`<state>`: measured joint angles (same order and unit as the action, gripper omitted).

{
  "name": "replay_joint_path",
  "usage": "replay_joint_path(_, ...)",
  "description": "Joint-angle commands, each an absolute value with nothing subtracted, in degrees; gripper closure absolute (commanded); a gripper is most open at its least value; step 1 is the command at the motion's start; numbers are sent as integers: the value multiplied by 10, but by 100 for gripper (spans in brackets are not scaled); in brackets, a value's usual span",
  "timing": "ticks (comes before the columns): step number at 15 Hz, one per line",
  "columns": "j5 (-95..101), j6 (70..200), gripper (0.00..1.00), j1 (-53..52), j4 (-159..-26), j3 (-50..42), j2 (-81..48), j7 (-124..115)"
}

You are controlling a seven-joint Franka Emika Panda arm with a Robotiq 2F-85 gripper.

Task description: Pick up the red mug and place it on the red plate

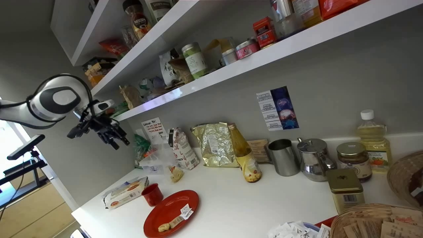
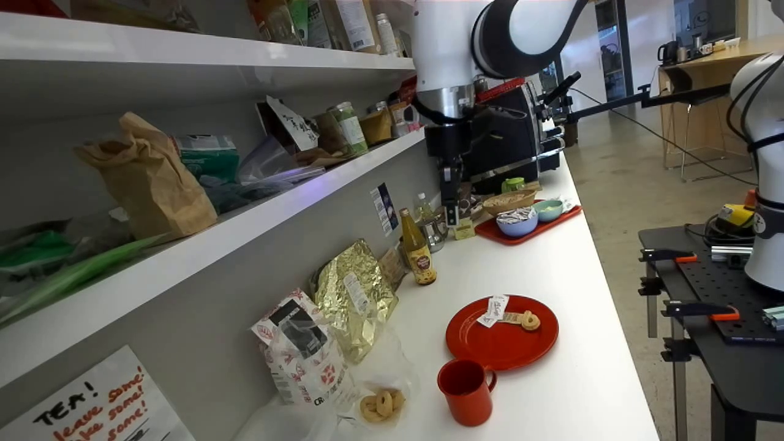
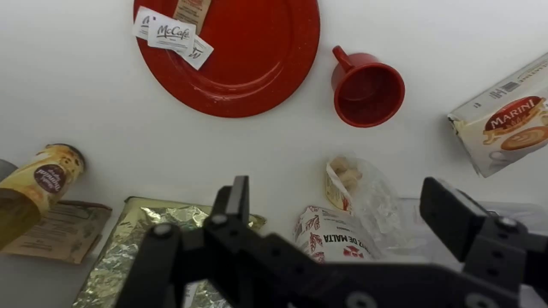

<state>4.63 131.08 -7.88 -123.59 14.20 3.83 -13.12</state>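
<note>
A white desk (image 1: 231, 198) runs along a grey wall (image 1: 347, 92), with white shelves (image 1: 284, 46) carrying packaged goods mounted above it. The robot arm (image 2: 450, 55) extends over the desk. The end effector (image 3: 336, 190) is positioned well above the surface; in the wrist view its fingers (image 3: 449, 218) are set wide apart. The red mug (image 3: 368, 96) stands upright on the desk, opening upward, just beside the red plate (image 3: 261, 51). The wrist view shows a strip of desk between the two, with the mug handle directed toward the plate. The red plate lies flat and carries white sachets (image 3: 171, 34), a brown sachet (image 3: 192, 13) and a pale ring-shaped biscuit (image 2: 530, 321). On the side of the mug away from the plate, apart from it, lies a white-and-red packet (image 3: 501, 115). A clear bag (image 3: 381, 196) near the mug contains pale biscuits (image 2: 383, 404). Along the wall are located a red-and-white paper bag (image 2: 300, 361), a gold foil bag (image 2: 355, 294), a yellow-labelled bottle (image 1: 249, 165), a steel pitcher (image 1: 286, 160) and, just beside the pitcher, a steel teapot (image 1: 312, 165). In an exterior view, a red tray (image 2: 563, 217) holding bowls rests toward the far end of the desk.
</note>
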Motion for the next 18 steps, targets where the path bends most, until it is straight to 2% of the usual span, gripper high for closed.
replay_joint_path(1, 51, 1308, 0, -97, -1154, 138, -61, -127)
replay_joint_path(10, 51, 1284, 0, -146, -1043, 125, -225, -116)
replay_joint_path(18, 46, 1244, 0, -158, -971, 102, -310, -101)
